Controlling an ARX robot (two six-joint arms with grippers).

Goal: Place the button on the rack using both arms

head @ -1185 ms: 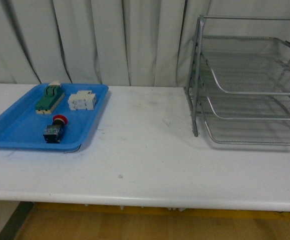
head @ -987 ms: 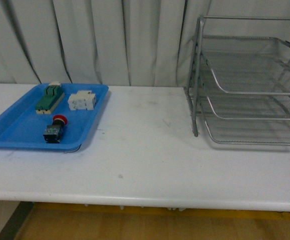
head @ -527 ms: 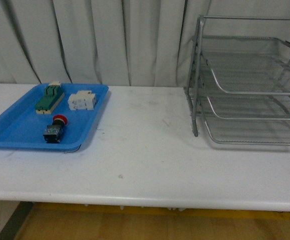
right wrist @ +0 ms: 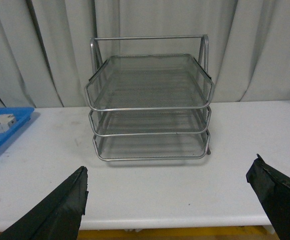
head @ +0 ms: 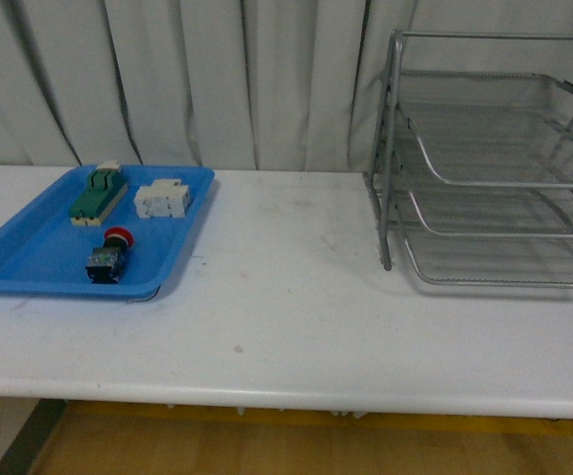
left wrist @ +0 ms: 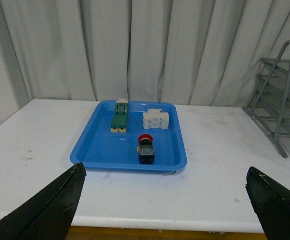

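Button, red cap on black body: lay in the blue tray on the table's left, near a green block and a white block, well apart from the wire rack. The left gripper and right gripper were both spread wide and empty. Risks: a pinch on the round cap could slip, a neighbouring block could be taken instead, or the button could drop in a hand-over; no writing was legible.

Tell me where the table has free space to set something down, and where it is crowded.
Free: the table between blue tray and rack, and along its front edge. Crowded: the tray, holding green terminal block, white component and button.
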